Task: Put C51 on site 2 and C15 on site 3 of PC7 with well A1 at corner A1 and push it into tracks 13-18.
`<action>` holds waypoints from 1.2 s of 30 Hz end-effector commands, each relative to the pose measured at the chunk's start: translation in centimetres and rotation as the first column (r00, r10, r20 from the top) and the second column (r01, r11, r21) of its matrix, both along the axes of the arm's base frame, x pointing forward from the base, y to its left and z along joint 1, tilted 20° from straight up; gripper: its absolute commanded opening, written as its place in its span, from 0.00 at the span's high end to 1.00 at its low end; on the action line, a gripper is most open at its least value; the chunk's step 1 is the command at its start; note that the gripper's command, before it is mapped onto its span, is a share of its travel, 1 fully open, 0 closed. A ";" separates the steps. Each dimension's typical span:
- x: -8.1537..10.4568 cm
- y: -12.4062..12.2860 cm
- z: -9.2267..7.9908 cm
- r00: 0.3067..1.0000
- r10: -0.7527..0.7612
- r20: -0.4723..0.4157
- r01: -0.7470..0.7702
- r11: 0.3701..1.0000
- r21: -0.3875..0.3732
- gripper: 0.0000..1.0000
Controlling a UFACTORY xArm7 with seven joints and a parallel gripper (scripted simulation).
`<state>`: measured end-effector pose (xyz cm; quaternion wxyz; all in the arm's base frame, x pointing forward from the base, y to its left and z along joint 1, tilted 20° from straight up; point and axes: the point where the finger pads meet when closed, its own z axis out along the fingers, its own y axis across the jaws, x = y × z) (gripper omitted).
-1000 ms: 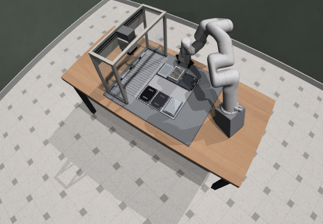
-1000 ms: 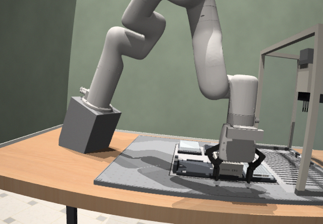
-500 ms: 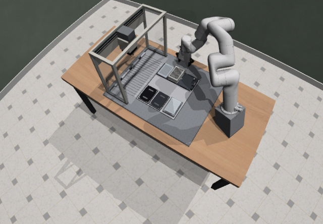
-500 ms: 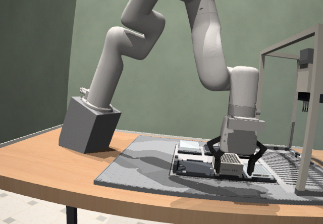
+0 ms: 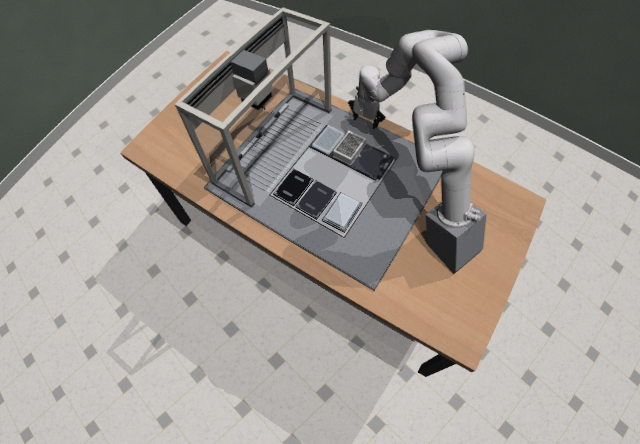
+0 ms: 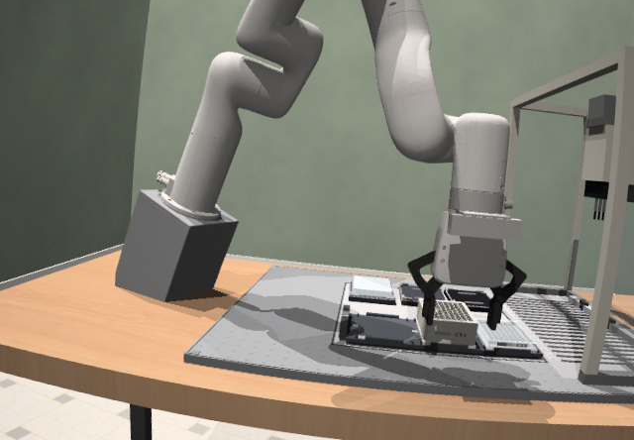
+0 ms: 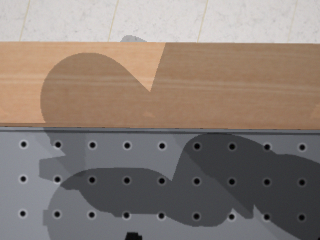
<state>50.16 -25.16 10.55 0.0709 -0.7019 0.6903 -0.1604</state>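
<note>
The plate carrier PC7 [image 5: 361, 153] lies on the apron in front of the rails; it also shows in the exterior view [image 6: 440, 342]. The deep-well block C51 [image 5: 349, 145] [image 6: 448, 322] sits on its middle site. The pale 96-well plate C15 [image 5: 327, 138] [image 6: 504, 335] sits on the site nearest the rails. The dark site 1 [image 5: 373, 161] by the handle is empty. C16 [image 5: 342, 210] [image 6: 370, 286] lies in the nest nearest the arm's base. My gripper [image 5: 366, 117] [image 6: 461, 308] is open and empty, raised beside the carrier's far side, over the perforated base plate [image 7: 160, 185] near the table edge.
Two dark empty nests [image 5: 293, 186] [image 5: 316, 197] stand beside C16. The loading rails [image 5: 279, 144] lie under the instrument's frame [image 5: 253, 103], with a dark head [image 5: 249, 67] on its gantry. The wrist view shows the wooden table strip [image 7: 160, 85] and floor beyond.
</note>
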 end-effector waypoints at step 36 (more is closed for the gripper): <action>-1.6 0.6 5.1 1.000 0.000 0.003 0.000 1.000 -0.002 0.00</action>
